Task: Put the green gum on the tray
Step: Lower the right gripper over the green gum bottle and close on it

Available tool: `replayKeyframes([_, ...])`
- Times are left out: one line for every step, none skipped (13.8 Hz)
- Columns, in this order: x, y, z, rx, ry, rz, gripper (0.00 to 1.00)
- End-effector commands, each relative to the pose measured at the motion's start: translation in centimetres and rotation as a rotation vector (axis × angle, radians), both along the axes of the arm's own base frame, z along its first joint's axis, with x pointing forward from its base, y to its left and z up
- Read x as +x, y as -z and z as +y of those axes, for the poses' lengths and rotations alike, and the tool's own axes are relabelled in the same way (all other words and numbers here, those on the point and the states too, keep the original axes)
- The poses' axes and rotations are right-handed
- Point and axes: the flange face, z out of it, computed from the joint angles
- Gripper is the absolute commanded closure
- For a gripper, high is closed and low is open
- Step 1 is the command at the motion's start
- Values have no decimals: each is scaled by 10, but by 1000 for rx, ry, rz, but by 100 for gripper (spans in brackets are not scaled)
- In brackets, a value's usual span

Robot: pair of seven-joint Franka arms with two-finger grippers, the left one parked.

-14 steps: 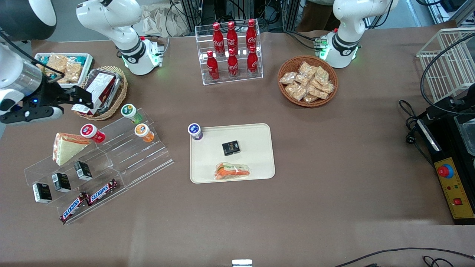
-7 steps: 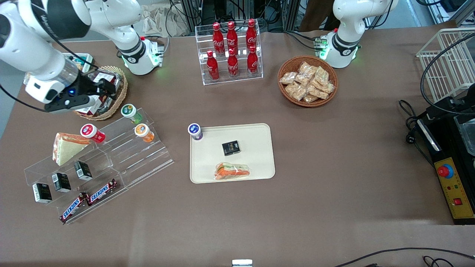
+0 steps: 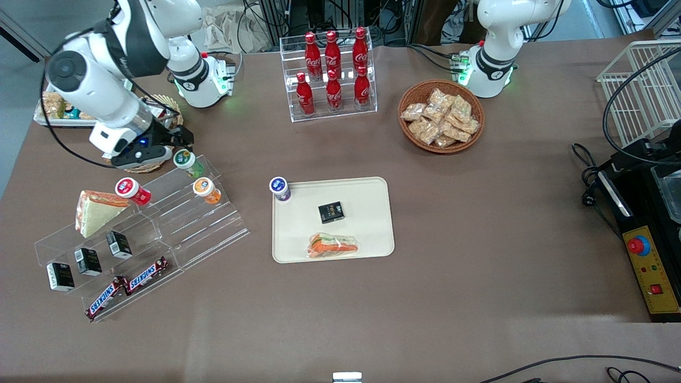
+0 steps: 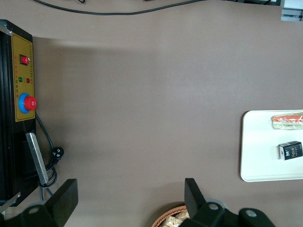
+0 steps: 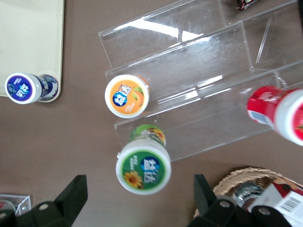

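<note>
On the counter [image 3: 452, 298], the tray [image 3: 372, 186] lies near the middle, well apart from the work. Farther back, the green gum [image 3: 184, 159] stands upright, lid up, on the top step of the clear display stand [image 3: 175, 223]. The pincer [image 3: 173, 139] hovers just above it, fingers [image 5: 71, 194] spread wide, holding nothing; the bottle sits between and below them.

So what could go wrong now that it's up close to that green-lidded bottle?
The tool hangs open above the green gum, which stands on the top step of a clear stand. The orange-lidded bottle is one step down, so a finger might bump it. A poor grip could tip the green gum off its step. The tray already carries a purple-lidded bottle, a black box and a sandwich, limiting landing spots.
</note>
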Motion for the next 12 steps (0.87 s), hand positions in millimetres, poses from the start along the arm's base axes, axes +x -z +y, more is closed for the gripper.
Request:
replayKeyframes([-8, 23, 6, 16, 28, -27, 0])
replayKeyframes([-8, 28, 6, 15, 29, -25, 0])
replayKeyframes([-8, 34, 6, 14, 29, -24, 0])
replayKeyframes([-8, 38, 6, 14, 30, -27, 0])
replayKeyframes([-8, 41, 5, 14, 30, -28, 0])
replayKeyframes([-8, 43, 5, 13, 30, -27, 0])
replayKeyframes([-7, 45, 6, 13, 31, -27, 0])
replayKeyframes([-8, 46, 5, 12, 31, -24, 1])
replayKeyframes([-8, 47, 5, 12, 32, -21, 7])
replayKeyframes([-8, 48, 4, 11, 35, -16, 39])
replayKeyframes([-8, 49, 5, 10, 34, -10, 66])
replayKeyframes([-8, 49, 4, 9, 33, -7, 78])
